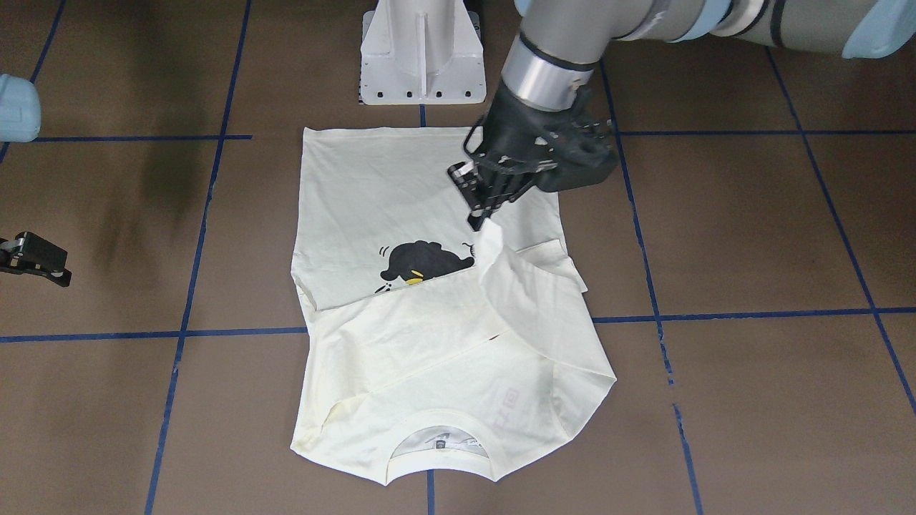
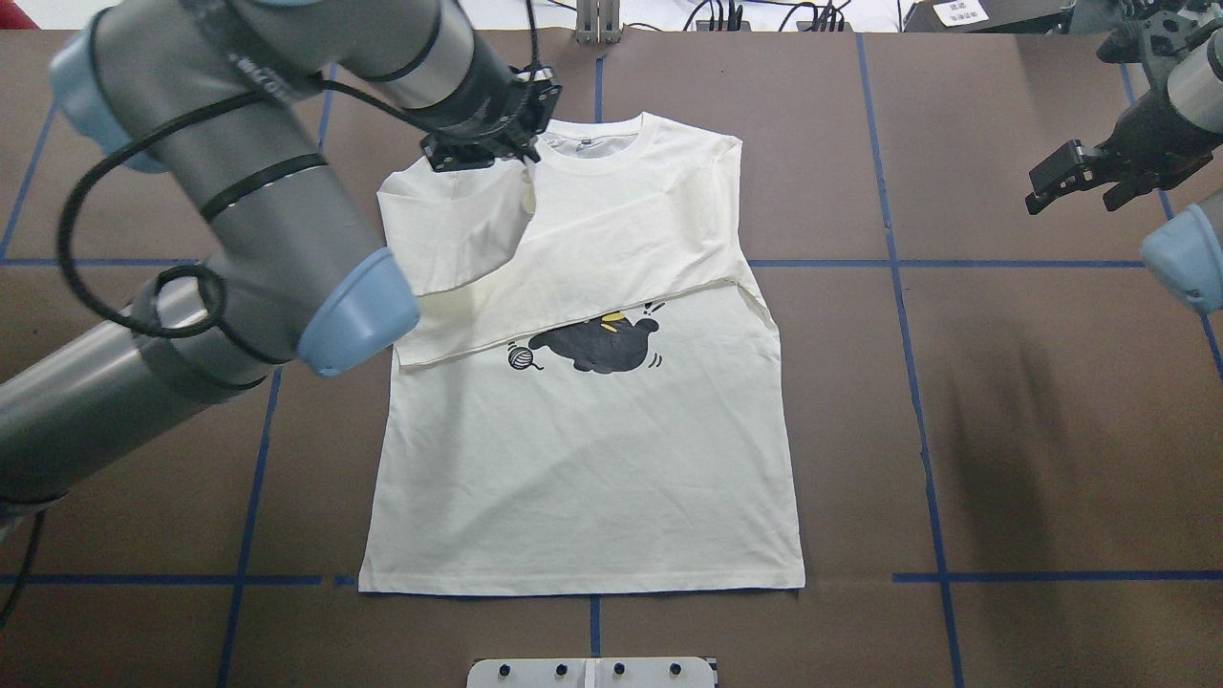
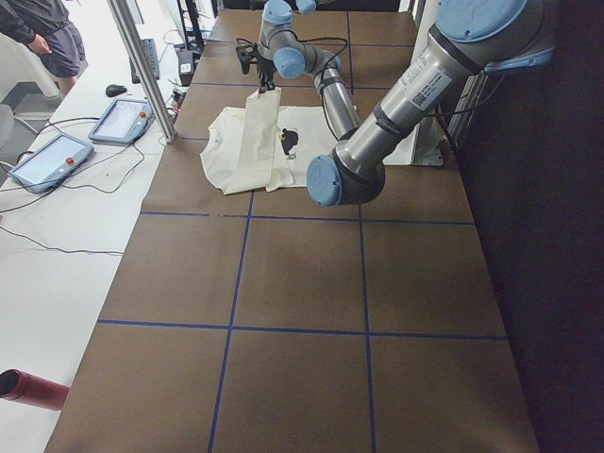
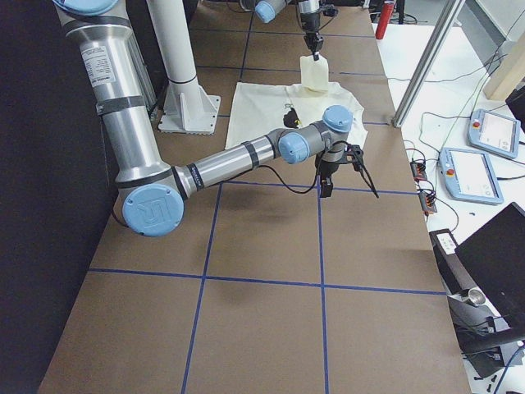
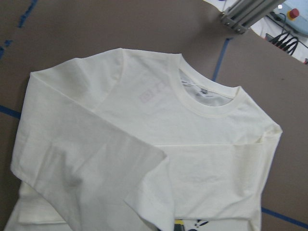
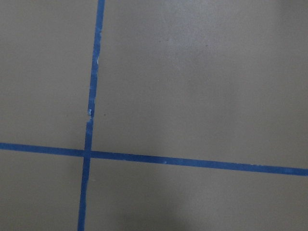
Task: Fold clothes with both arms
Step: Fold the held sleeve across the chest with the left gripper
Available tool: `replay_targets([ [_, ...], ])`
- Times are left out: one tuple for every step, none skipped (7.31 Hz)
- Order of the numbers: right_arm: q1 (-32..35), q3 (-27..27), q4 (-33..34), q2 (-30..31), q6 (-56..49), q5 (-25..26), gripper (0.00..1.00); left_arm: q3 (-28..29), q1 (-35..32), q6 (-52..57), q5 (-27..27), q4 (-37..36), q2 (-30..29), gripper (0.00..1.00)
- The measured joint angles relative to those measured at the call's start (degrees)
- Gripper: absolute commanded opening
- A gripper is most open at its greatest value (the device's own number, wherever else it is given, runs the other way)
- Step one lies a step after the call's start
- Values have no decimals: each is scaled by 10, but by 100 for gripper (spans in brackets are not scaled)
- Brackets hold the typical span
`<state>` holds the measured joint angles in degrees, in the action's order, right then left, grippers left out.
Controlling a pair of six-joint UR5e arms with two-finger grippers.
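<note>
Shirt (image 2: 583, 459): flat on the table (image 2: 1003, 382), print up, long axis running from the hem, nearest the robot, out to the collar (image 2: 659, 129).
Left gripper (image 1: 479, 214): clamped on the sleeve (image 1: 515, 279) cuff, lifted above the chest just short of the collar.
Right gripper (image 2: 1075, 182): fingers spread, empty, well off the shirt's opposite side; the left arm is the nearer.

Brown table (image 2: 1003, 430), blue tape grid (image 2: 1051, 577); cream shirt (image 2: 573, 478) mid-table; white pedestal base (image 1: 421, 54) at edge.
</note>
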<state>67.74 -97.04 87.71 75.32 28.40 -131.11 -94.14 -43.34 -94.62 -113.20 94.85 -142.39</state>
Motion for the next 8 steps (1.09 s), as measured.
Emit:
replay_targets([
  [0, 0, 0, -1, 0, 0, 100, 80, 35, -44, 19, 57, -41, 0],
  [0, 0, 0, -3, 0, 0, 100, 151, 72, -76, 50, 111, -70, 0],
  [1, 1, 0, -4, 1, 0, 100, 214, 103, -96, 76, 151, -95, 0],
  [0, 1, 0, -5, 1, 0, 100, 269, 128, -114, 99, 182, -119, 64],
  [0, 2, -1, -5, 1, 1, 100, 319, 150, -133, 123, 215, -142, 100],
  [0, 3, -1, -4, 1, 0, 100, 359, 167, -136, 138, 250, -160, 100],
  [0, 4, -1, -4, 2, 0, 100, 379, 179, -117, 146, 275, -168, 100],
  [0, 4, -1, -4, 5, 0, 100, 385, 184, -90, 149, 284, -170, 100],
])
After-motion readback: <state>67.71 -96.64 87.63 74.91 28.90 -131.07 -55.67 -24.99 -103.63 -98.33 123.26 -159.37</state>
